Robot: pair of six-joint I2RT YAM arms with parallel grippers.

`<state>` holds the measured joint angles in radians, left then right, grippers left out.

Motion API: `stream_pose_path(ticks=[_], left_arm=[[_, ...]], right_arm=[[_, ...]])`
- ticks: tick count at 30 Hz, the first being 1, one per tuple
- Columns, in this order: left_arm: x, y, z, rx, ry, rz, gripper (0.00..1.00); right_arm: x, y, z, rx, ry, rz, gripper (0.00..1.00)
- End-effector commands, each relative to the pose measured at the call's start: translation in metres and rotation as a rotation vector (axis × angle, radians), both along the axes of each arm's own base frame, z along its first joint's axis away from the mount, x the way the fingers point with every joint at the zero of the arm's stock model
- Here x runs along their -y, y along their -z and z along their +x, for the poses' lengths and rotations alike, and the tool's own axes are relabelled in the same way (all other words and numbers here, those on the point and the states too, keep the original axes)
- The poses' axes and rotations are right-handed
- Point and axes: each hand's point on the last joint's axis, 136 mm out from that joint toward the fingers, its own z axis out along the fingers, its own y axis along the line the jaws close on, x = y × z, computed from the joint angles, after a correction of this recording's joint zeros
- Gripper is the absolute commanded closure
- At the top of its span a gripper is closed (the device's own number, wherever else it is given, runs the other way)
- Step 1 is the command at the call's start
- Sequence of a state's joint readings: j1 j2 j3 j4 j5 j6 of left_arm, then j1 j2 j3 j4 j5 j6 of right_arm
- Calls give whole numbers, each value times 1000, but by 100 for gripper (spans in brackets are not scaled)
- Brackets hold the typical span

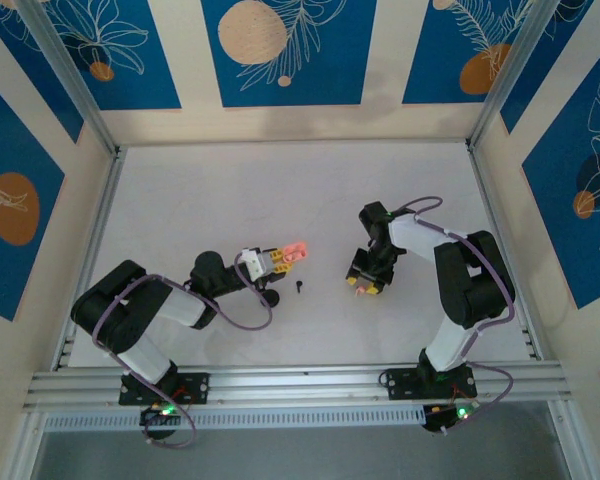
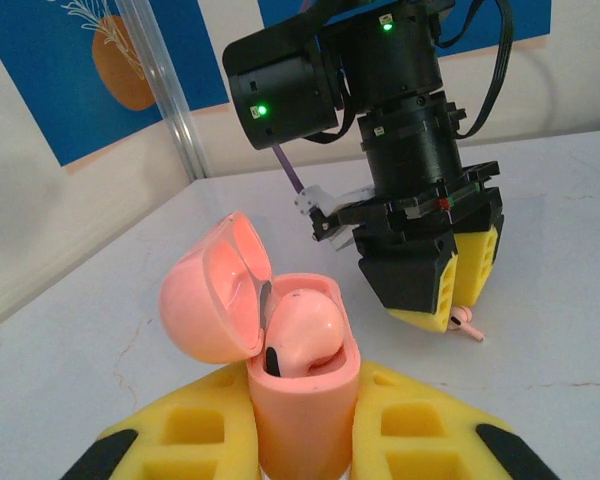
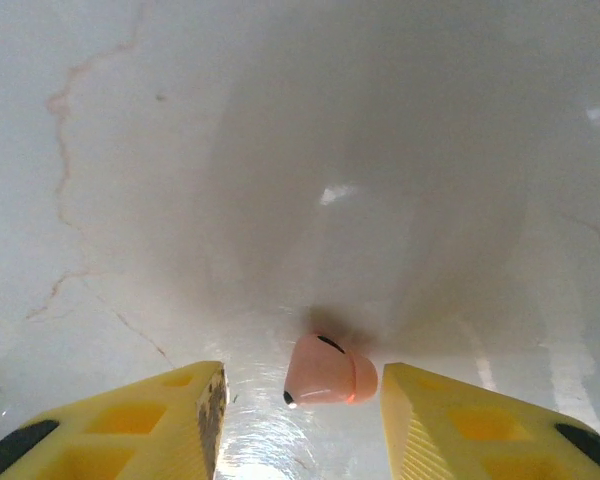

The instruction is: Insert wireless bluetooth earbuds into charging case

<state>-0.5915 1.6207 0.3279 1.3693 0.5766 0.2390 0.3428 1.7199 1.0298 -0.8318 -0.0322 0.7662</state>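
Observation:
My left gripper (image 2: 305, 392) is shut on the pink charging case (image 2: 302, 430) and holds it upright well above the table, lid (image 2: 212, 290) swung open. One pale pink earbud (image 2: 305, 330) sits in the case. From above, the case (image 1: 294, 252) shows at the tip of the left gripper (image 1: 278, 260). A second pink earbud (image 3: 330, 370) lies on the table between the yellow fingers of my right gripper (image 3: 300, 385). That gripper points down, open, with a gap on each side of the bud. The left wrist view shows the same earbud (image 2: 467, 323) under the right gripper (image 2: 445, 310). A black earbud (image 1: 299, 287) lies between the arms.
A dark round object (image 1: 270, 298) lies on the white table (image 1: 280, 190) beside the left arm. The right gripper (image 1: 365, 284) stands about a hand's width to the right of the case. Aluminium frame posts (image 1: 110, 150) and patterned walls close in the table on three sides.

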Motion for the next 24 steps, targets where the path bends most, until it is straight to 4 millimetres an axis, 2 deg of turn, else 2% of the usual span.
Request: stream_pose_path(ticks=[1, 8, 16, 24], left_arm=[[3, -10, -4, 49, 16, -17, 85], [4, -10, -4, 49, 18, -17, 85], [4, -11, -4, 52, 18, -20, 85], [4, -10, -4, 49, 17, -19, 86]], right_arm=[[6, -14, -2, 1, -23, -30, 54], [12, -16, -13, -45, -47, -57, 53], [1, -4, -7, -49, -38, 2, 56], [1, 4, -7, -63, -36, 6, 59]])
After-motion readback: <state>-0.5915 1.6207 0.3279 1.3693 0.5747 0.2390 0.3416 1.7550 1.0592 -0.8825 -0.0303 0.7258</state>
